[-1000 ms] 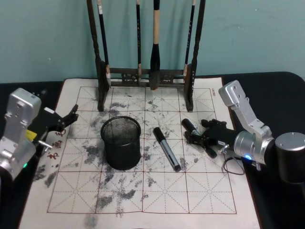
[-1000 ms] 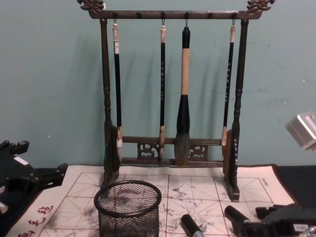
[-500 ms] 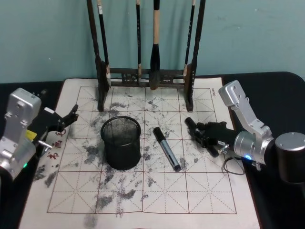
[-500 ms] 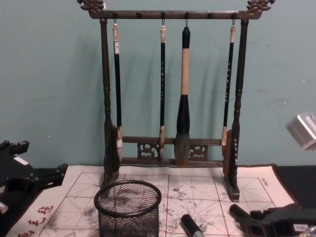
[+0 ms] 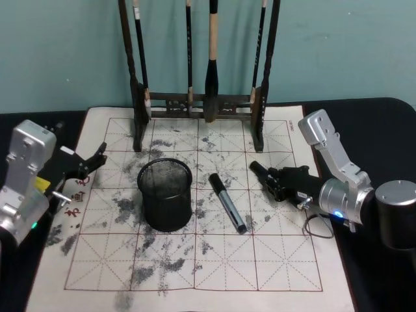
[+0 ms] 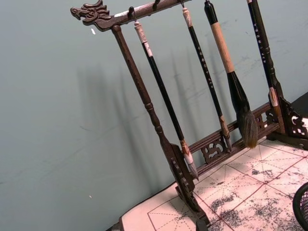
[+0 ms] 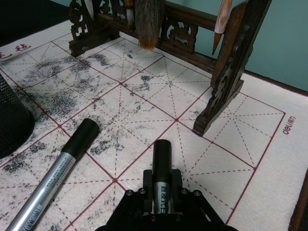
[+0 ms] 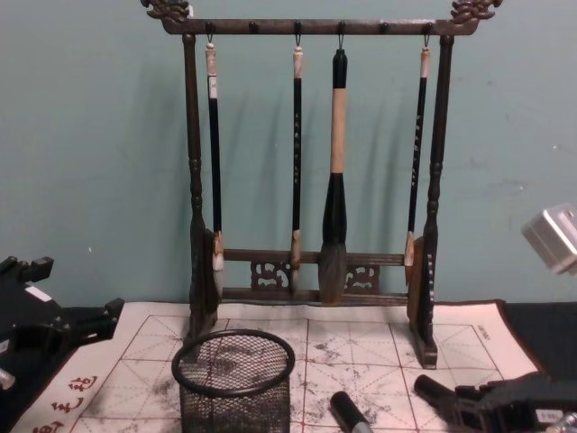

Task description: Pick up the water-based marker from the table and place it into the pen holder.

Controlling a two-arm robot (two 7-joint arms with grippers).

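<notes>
My right gripper is shut on a water-based marker, low over the right side of the table's mat. The black end of that marker sticks out past the jaws toward the brush rack. A second marker, with a silver barrel and a black cap, lies flat on the mat between the gripper and the pen holder. The pen holder is a black mesh cup standing upright at centre-left. My left gripper is parked open at the mat's left edge.
A tall dark wooden brush rack with several hanging brushes stands along the back of the mat. Its right foot is just beyond the held marker's tip. A dark table surface borders the mat on the right.
My right gripper's fingers, spread around the marker a second ago, have shut on it, and the marker has shifted slightly. The left arm, the pen holder and the lying marker have not moved.
</notes>
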